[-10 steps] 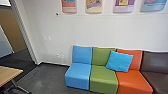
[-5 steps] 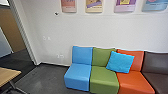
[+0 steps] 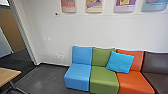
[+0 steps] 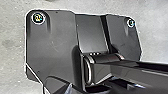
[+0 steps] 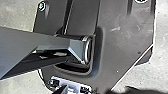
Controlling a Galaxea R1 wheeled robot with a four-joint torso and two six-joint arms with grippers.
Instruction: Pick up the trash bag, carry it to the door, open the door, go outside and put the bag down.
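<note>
- Four posters [image 3: 124,6] hang in a row high on the white wall [image 3: 87,30]; they bear print (too small and blurred to read), so no brand or wording can be given.
- Below them, blue [image 3: 78,75], green [image 3: 103,77], orange [image 3: 133,81] and dark brown [image 3: 156,62] seats stand side by side, backs toward the wall.
- A bright blue cushion [image 3: 120,62] leans, tilted, across the backs of the green and orange seats.
- Small pale wall plates [image 3: 60,56] sit to the left of the blue seat, with another pair [image 3: 46,38] higher up, and a small dark fitting [image 3: 56,14] nearer the posters.
- At the far left, a tall grey frame [image 3: 22,32] edges an opening, with a tan surface [image 3: 15,32] beyond.
- One corner of a wooden table [image 3: 8,74] juts in at lower left, over dark grey floor [image 3: 42,77].
- Whether the left tool or the right tool is apart, together or clamped on something, I cannot tell; nor can I tell where the trash bag is.
</note>
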